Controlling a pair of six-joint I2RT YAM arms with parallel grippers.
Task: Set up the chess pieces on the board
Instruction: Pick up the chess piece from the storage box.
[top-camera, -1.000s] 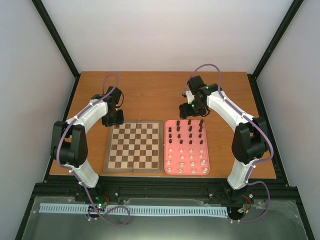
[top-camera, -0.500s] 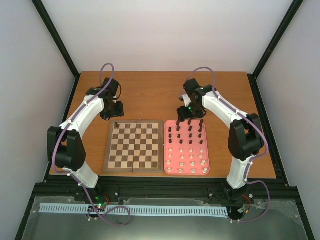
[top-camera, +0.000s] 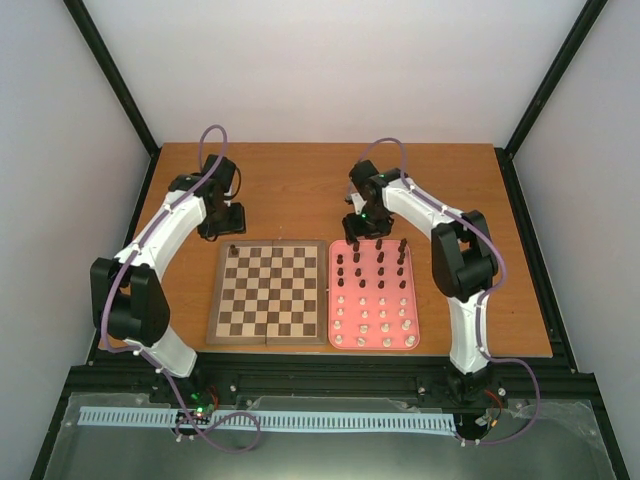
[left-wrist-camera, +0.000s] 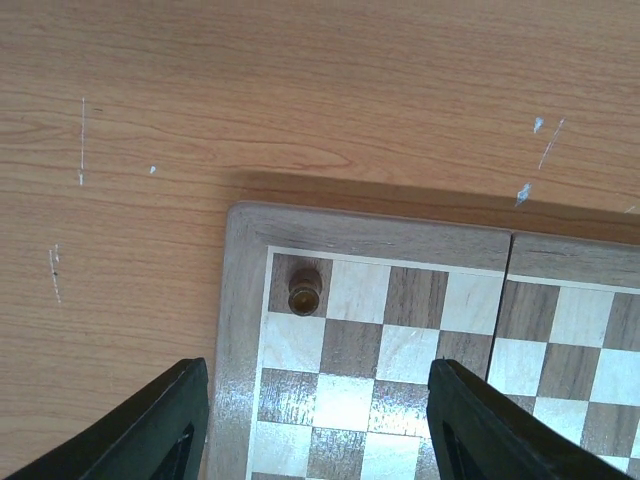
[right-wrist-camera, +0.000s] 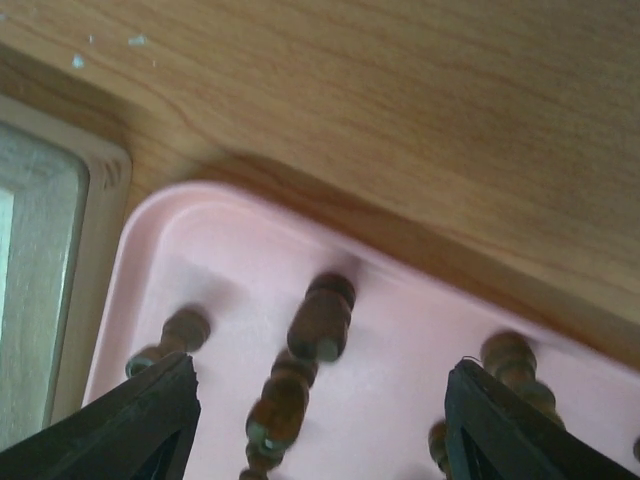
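The board (top-camera: 268, 300) carries one dark brown chess piece (top-camera: 235, 249) on its far left corner square. In the left wrist view that piece (left-wrist-camera: 304, 290) stands upright, apart from my left gripper (left-wrist-camera: 320, 440), which hovers open above the board's far rows with nothing between its fingers. The other chess pieces stand in the pink tray (top-camera: 333, 292): dark ones (top-camera: 370, 262) in the far rows, cream ones (top-camera: 383, 320) in the near rows. My right gripper (right-wrist-camera: 320, 430) hangs open over the tray's far left corner, with a dark piece (right-wrist-camera: 322, 318) just beyond its fingertips.
The tray lies right beside the board's right edge (right-wrist-camera: 40, 250). Bare orange-brown tabletop (top-camera: 300, 190) stretches behind both. Black frame posts and white walls close in the sides and back.
My left gripper opened, left the dark piece on the corner square and drew back from the board. My right arm swung left to the tray's far left corner, its jaws narrowing a little.
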